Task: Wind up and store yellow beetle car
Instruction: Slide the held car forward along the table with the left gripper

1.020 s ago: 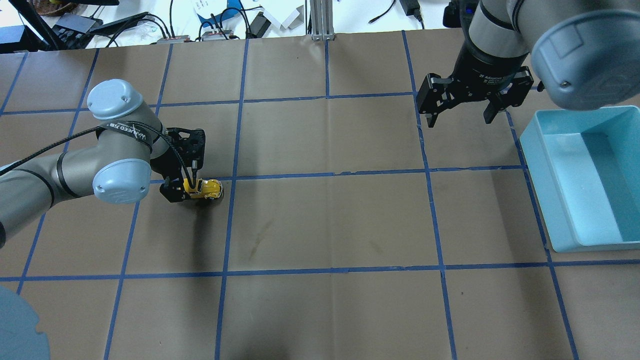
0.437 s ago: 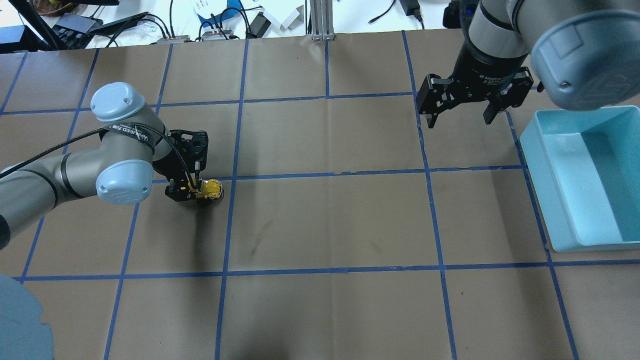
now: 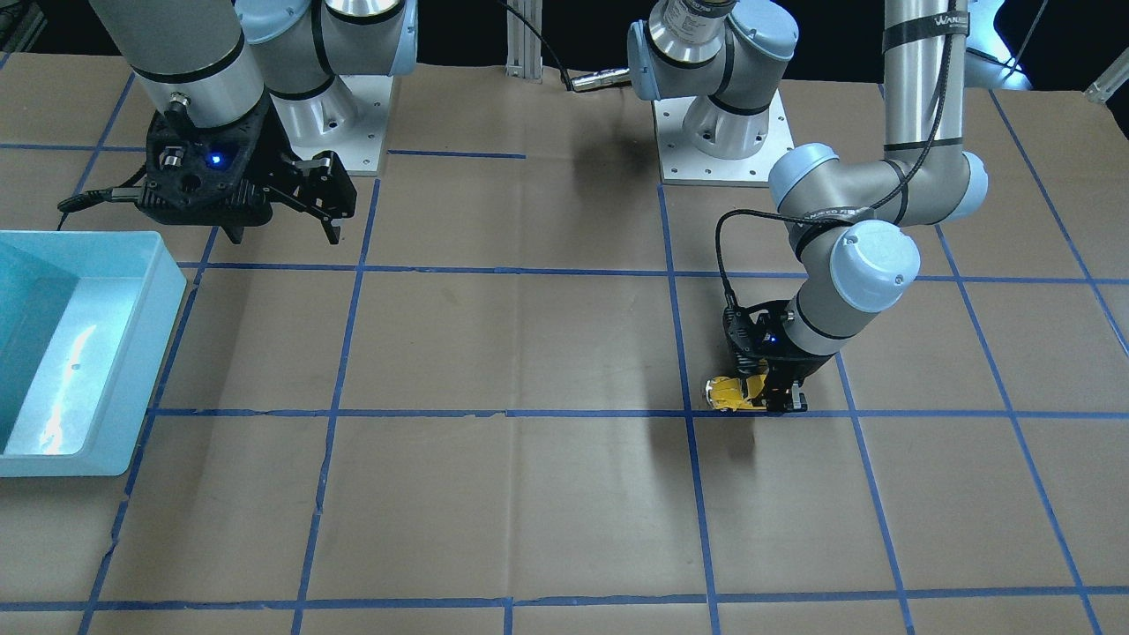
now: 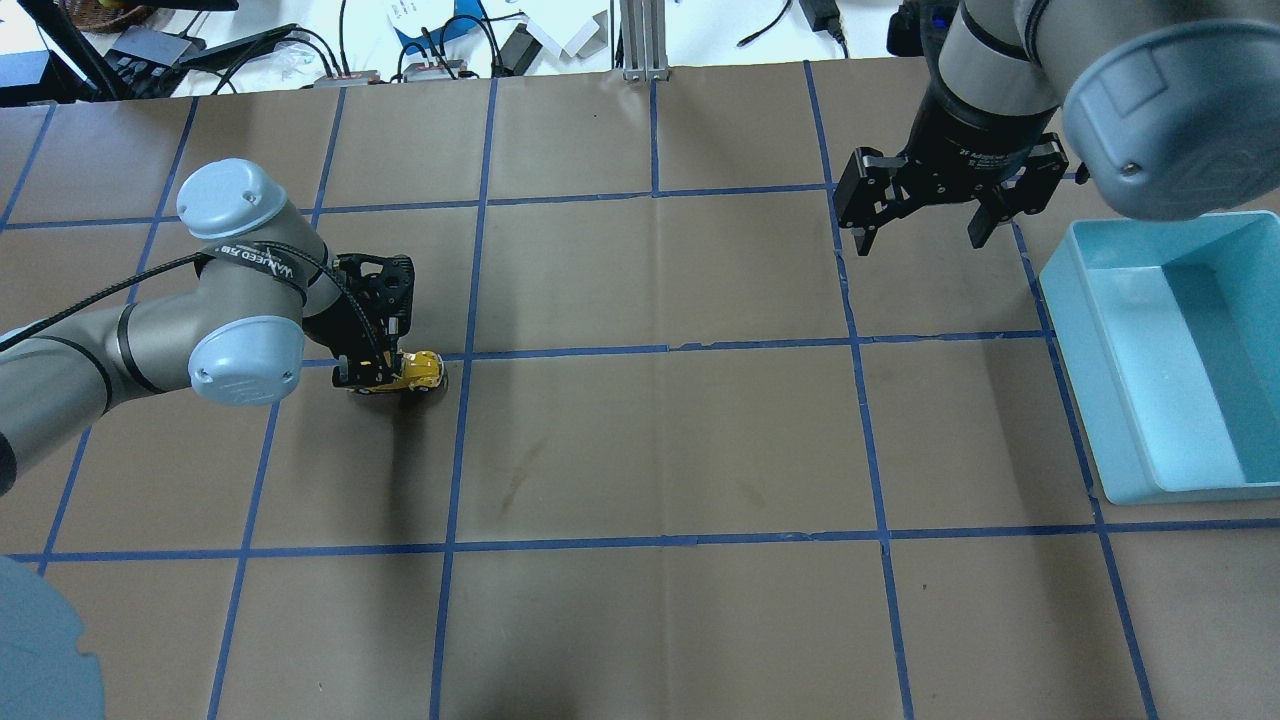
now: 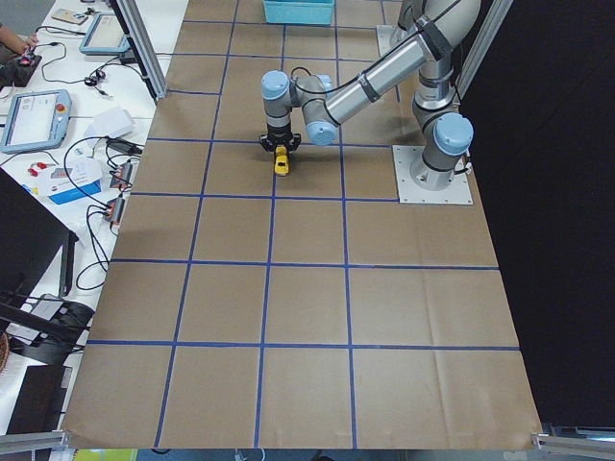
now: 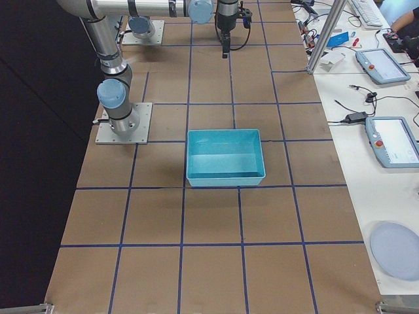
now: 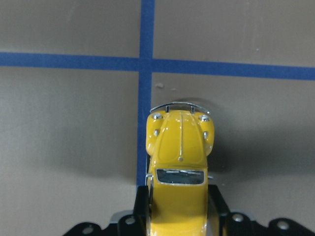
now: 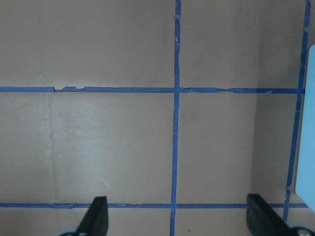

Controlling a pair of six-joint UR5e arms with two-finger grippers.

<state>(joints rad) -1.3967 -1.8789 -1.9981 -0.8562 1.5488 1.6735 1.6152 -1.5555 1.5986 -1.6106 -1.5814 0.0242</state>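
Observation:
The yellow beetle car (image 4: pixel 415 372) sits low on the brown table at a blue tape crossing, left of centre. My left gripper (image 4: pixel 372 372) is shut on the car's rear half; the nose points away from the wrist. In the left wrist view the car (image 7: pixel 179 162) fills the lower middle, with both black fingers (image 7: pixel 141 206) pressed on its sides. It also shows in the front view (image 3: pixel 730 392) and the left side view (image 5: pixel 281 163). My right gripper (image 4: pixel 918 232) hangs open and empty above the table at the far right; its fingertips (image 8: pixel 97 216) show wide apart.
A light blue bin (image 4: pixel 1100 330) stands at the table's right edge, near my right gripper; it also shows in the front view (image 3: pixel 132 353) and the right side view (image 6: pixel 226 178). Cables and devices lie on the white desk (image 4: pixel 420 40) beyond the far edge.
My left gripper has closed on the car after shifting slightly along the tape line, first away from the arm, then back. The right arm has not moved.

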